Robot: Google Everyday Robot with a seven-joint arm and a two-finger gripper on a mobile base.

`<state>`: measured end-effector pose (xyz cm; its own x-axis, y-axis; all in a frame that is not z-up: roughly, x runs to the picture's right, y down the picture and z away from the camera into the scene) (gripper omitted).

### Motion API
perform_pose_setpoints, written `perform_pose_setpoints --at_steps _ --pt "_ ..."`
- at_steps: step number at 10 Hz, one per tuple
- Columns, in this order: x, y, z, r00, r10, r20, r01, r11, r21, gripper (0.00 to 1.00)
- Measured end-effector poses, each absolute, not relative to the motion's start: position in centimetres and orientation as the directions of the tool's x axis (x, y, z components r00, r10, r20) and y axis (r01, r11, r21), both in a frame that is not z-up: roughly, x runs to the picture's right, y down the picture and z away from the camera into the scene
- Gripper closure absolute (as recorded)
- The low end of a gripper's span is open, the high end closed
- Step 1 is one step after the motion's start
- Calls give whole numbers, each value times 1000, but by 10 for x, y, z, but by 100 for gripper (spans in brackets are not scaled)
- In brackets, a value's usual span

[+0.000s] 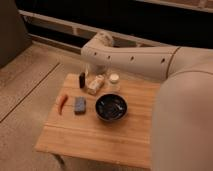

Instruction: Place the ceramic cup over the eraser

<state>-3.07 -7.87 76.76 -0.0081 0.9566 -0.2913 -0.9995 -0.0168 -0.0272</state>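
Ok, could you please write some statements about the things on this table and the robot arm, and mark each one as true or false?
1. The ceramic cup sits over the eraser. False: they stand apart, with a beige bottle-like thing between them.
2. The black bowl stands on the wooden table. True.
3. The gripper hangs over the near edge of the table. False: it is at the far side, above the beige bottle-like thing.
4. The blue-grey pad lies between the orange carrot-shaped thing and the black bowl. True.
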Motion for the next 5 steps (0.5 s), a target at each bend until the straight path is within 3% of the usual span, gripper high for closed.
perform_pose_setpoints --at_steps 5 --pt "15 -108 795 -87 960 -266 -996 -88 8 35"
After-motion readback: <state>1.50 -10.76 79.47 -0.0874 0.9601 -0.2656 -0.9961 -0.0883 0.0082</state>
